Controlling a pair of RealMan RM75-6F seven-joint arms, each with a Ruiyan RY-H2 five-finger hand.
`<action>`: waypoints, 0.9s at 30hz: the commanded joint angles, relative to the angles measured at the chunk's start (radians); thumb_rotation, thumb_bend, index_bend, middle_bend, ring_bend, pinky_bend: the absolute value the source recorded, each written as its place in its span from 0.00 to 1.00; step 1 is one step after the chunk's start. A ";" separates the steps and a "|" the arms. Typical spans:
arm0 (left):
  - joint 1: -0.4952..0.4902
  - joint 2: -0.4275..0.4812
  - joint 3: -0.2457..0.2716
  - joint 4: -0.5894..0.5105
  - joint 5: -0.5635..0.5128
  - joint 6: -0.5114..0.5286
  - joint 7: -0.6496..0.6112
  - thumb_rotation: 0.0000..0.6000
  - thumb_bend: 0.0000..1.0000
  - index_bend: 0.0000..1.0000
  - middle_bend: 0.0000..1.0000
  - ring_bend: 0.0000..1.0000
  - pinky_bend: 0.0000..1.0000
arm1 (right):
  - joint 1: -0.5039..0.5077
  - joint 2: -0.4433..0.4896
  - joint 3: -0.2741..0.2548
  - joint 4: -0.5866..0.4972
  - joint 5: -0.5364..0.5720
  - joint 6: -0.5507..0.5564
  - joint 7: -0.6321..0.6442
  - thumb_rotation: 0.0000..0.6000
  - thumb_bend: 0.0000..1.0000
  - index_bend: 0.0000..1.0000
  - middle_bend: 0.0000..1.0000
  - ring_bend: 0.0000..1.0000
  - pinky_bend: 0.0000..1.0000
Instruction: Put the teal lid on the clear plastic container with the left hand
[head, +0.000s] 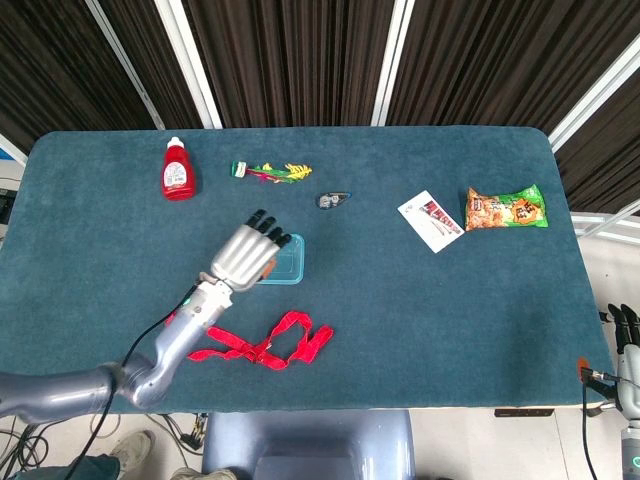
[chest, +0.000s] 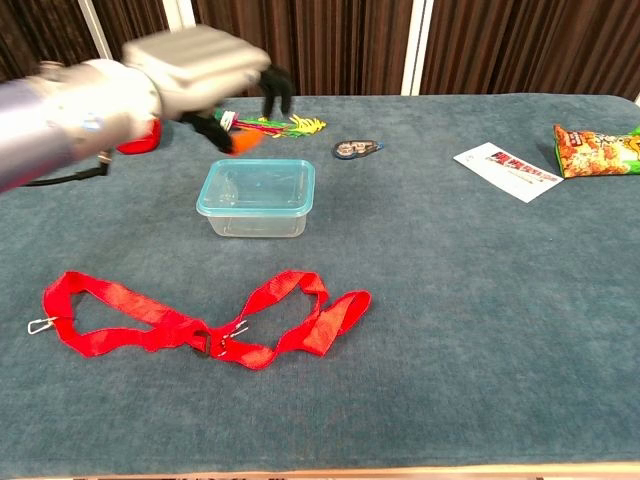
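Observation:
The clear plastic container (chest: 255, 223) stands on the blue table with the teal lid (chest: 257, 186) lying flat on top of it. My left hand (chest: 195, 65) hangs in the air above and behind it, fingers apart and holding nothing. From the head view the left hand (head: 245, 255) covers the container's left part, so only the right side of the lid (head: 287, 260) shows. My right hand (head: 625, 335) hangs beside the table's right edge, with its dark fingers and silver palm showing.
A red strap (chest: 200, 325) lies in front of the container. Behind it are a ketchup bottle (head: 178, 170), a colourful packet (chest: 285, 124) and a tape dispenser (chest: 357, 150). A card (chest: 505, 170) and a snack bag (chest: 598, 148) lie at the right.

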 joint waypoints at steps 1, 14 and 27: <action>0.163 0.095 0.049 -0.186 -0.048 0.226 0.104 1.00 0.38 0.14 0.14 0.05 0.10 | 0.002 0.001 -0.009 0.014 -0.031 0.002 0.002 1.00 0.39 0.06 0.04 0.02 0.00; 0.471 0.285 0.234 -0.319 0.050 0.435 -0.141 1.00 0.29 0.07 0.03 0.00 0.03 | 0.019 0.009 -0.045 0.096 -0.211 0.015 0.081 1.00 0.39 0.06 0.04 0.02 0.00; 0.645 0.362 0.311 -0.285 0.232 0.560 -0.352 1.00 0.26 0.06 0.02 0.00 0.00 | 0.027 0.003 -0.067 0.163 -0.328 0.056 0.135 1.00 0.39 0.06 0.04 0.02 0.00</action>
